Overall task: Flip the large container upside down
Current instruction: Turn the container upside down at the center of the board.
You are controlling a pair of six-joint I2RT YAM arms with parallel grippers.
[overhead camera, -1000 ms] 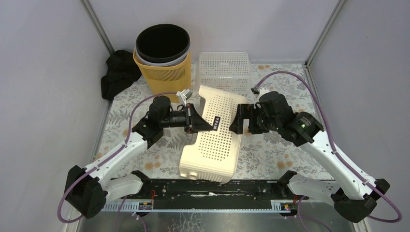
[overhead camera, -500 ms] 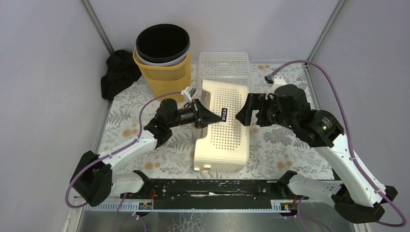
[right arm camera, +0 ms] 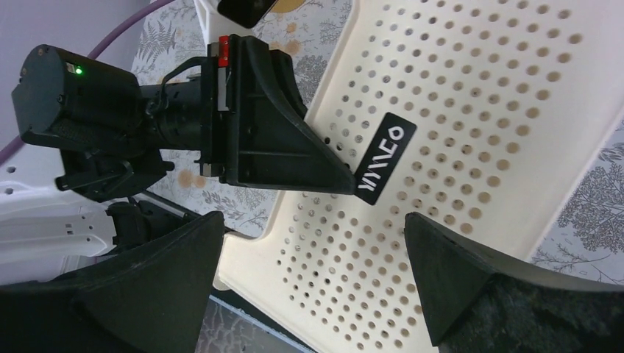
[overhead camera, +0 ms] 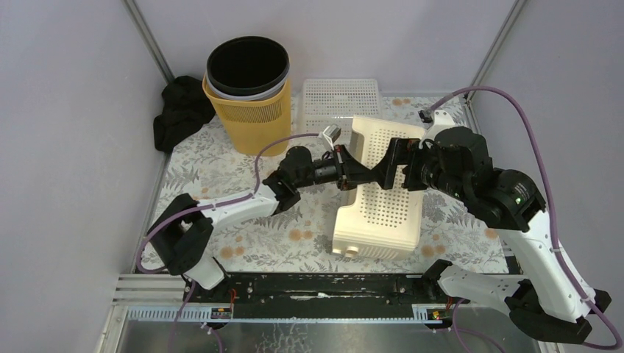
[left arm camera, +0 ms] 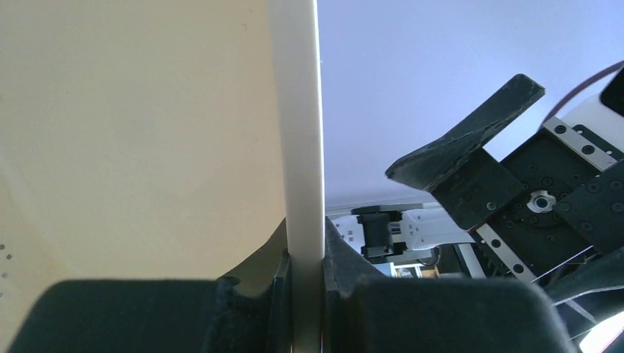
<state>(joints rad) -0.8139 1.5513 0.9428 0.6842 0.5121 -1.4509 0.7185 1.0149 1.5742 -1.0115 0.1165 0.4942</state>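
The large cream perforated container [overhead camera: 383, 209] stands tilted on its side at centre right, its holed wall facing up. My left gripper [overhead camera: 349, 173] is shut on its thin rim. In the left wrist view the white rim [left arm camera: 303, 147] runs straight up from between the closed jaws [left arm camera: 305, 290]. My right gripper [overhead camera: 392, 169] hangs open just above the container's upper edge, holding nothing. In the right wrist view its fingertips [right arm camera: 173, 268] stand wide apart over the holed wall [right arm camera: 471, 154], with the left gripper [right arm camera: 279, 136] on the rim.
A yellow mesh basket with a black bin inside [overhead camera: 248, 88] stands at the back left. A small white mesh basket [overhead camera: 341, 99] sits behind the container. Black cloth [overhead camera: 180, 110] lies by the left wall. The black base rail [overhead camera: 316, 287] runs along the near edge.
Both arms and the container have moved to the right. The left gripper stays clamped on the rim, and the container has swung further right and more upright.
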